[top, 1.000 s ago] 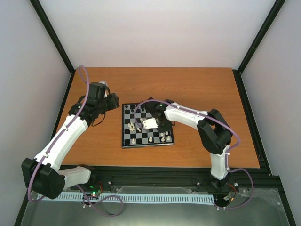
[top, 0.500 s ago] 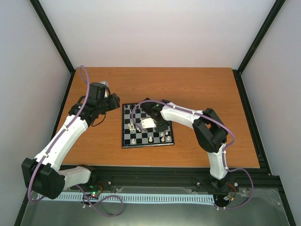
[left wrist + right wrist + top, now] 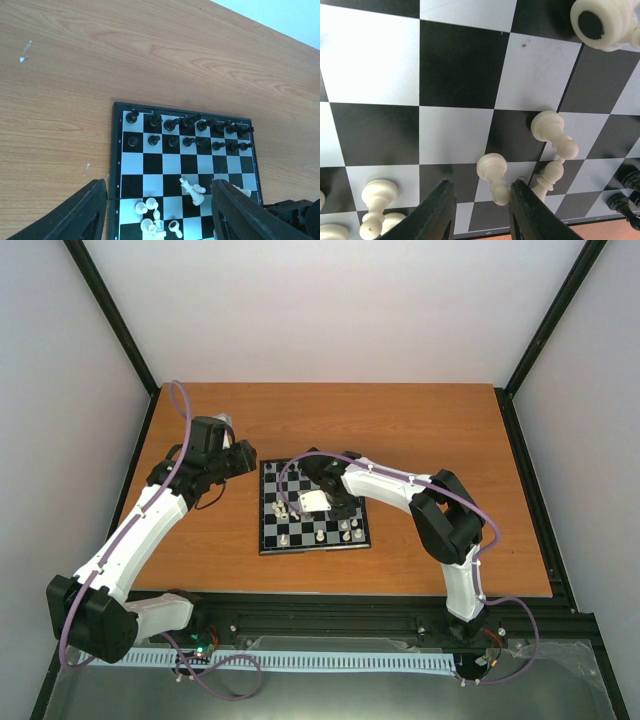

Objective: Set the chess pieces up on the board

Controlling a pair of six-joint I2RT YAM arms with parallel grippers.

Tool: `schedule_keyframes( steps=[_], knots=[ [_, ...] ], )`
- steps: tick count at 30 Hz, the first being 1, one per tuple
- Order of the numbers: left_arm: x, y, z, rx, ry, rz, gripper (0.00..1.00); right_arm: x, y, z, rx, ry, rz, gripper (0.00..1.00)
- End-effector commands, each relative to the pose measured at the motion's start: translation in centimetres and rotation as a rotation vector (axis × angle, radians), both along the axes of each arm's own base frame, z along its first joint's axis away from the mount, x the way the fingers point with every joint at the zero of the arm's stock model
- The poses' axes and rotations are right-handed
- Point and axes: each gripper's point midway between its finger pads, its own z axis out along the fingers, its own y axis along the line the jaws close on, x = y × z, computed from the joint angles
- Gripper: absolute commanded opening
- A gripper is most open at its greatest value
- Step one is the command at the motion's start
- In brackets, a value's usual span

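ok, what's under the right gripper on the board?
A cream pawn sits between the fingers of the open right gripper, on the board. From above the wrist hides that spot; squares behind the fingers are covered.

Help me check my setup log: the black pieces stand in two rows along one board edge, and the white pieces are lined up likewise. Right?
No. The black pieces stand in two rows along one edge of the board, but the white pieces are scattered, some lying on their sides; the left wrist view shows it.
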Motion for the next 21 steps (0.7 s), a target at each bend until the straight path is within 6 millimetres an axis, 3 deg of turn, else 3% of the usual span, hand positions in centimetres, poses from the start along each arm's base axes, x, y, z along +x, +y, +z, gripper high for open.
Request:
schedule_keyframes(
  steps=[1,10,21],
  knots=[
    [0.3,-0.1,0.8,-0.004,-0.034,-0.018,0.6,0.3,0.6,0.7,0.028,-0.008,-0.017,0.31],
    [0.3,-0.5,0.7,-0.012,-0.027,-0.035,0.6,0.3,0.9,2.4,0.178,0.1,-0.101,0.34],
    [0.3,-0.8,0.4,-0.02,-0.016,-0.055,0.6,1.4,1.3,3.2,0.422,0.35,-0.279,0.3]
  ],
)
